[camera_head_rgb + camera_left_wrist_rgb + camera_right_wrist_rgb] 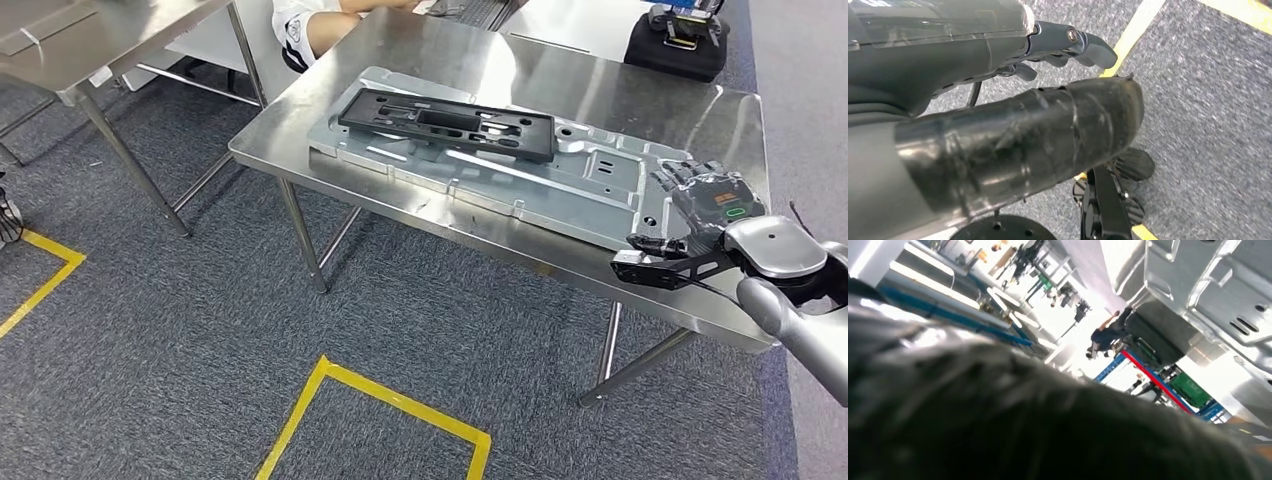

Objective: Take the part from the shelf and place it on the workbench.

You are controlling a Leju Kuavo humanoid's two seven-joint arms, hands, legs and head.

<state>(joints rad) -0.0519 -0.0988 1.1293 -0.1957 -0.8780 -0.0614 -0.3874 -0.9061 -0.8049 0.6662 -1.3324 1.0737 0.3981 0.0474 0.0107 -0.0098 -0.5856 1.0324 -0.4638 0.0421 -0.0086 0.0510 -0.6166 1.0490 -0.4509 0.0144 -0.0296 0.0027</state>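
On the workbench (600, 70), the silver part (560, 175) lies flat, carrying a black panel (450, 122). The right hand (705, 205) rests at its near end, grip indeterminate. The left hand (1068, 42) hangs open and unloaded, presumably not needed.

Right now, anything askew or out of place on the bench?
Nothing damaged or spilled. The grey metal part lies flat on the workbench, set roughly square to its edges, with a black frame on top. The right hand rests at the part's near corner.

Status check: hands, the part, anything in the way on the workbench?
Right hand on near end of sheet-metal part, grip unclear. Left hand hanging over floor, holding nothing. Part flat on workbench, black frame on top. Black case far corner, clear.
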